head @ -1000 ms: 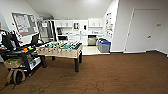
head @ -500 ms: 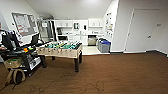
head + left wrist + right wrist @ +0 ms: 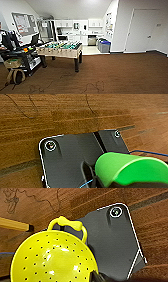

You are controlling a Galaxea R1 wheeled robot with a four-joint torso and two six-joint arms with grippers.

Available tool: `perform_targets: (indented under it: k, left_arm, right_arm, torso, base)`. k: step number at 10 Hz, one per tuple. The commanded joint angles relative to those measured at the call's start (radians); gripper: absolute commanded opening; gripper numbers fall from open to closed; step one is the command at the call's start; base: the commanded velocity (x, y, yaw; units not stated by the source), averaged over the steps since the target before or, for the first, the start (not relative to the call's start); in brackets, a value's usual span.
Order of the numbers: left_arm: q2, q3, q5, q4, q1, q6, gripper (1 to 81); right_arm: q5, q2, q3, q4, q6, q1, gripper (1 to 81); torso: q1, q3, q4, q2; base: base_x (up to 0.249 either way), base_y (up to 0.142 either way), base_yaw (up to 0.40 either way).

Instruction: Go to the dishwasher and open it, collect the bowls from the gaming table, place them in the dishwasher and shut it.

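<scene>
1. The left pincer (image 3: 130,182) is pinching the green bowl (image 3: 125,169) at its rim. The bowl lies tilted close against the pincer, with the robot's own dark plate and the brown floor (image 3: 75,116) beneath it. Keep that grip firm and the wrist level while driving, since a smooth plastic rim could slip on a jolt.
2. Well ahead of the left pincer and off to its outer side stands a cluttered desk (image 3: 22,53). Give it a wide berth.
3. The foosball table (image 3: 61,48) stands ahead of that pincer, between it and the kitchen. I would pass with the table on the left-pincer side, over the open brown floor.
4. The dishwasher (image 3: 92,40) seems to be the steel-fronted unit far ahead of both pincers, under the white cabinets. Whether its door is open is too small to tell. Aim for it squarely so both bowls arrive in front of the racks.
5. The blue-lidded bins (image 3: 104,45) sit just beside the dishwasher, toward the right-pincer side. Leave room there.
6. The right pincer (image 3: 98,277) is pinching the yellow perforated bowl (image 3: 52,260) near its rim. The bowl's loop handle points away from the pincer, above the floor. Hold the arm in so the bowl clears the wall corner.
</scene>
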State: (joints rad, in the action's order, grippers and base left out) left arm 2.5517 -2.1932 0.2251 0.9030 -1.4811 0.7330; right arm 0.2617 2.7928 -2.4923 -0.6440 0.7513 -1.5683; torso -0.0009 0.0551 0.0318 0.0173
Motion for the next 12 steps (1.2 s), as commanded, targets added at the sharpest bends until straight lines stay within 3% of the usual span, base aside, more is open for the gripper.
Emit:
perform_targets:
  k: [1, 12]
  left_arm:
    - [-0.027, 0.006, -0.016, 0.017, 0.044, -0.006, 1.0]
    - [0.004, -0.036, -0.015, 0.019, 0.034, -0.006, 1.0]
  right_arm:
    - [-0.024, -0.016, 0.003, -0.014, -0.004, 0.041, 1.0]
    - [-0.025, 0.004, -0.016, -0.014, -0.006, 0.043, 1.0]
  torso:
    - [0.001, 0.000, 0.000, 0.000]
    - [0.001, 0.000, 0.000, 0.001]
  base:
    - [0.070, 0.000, 0.000]
    - [0.081, 0.000, 0.000]
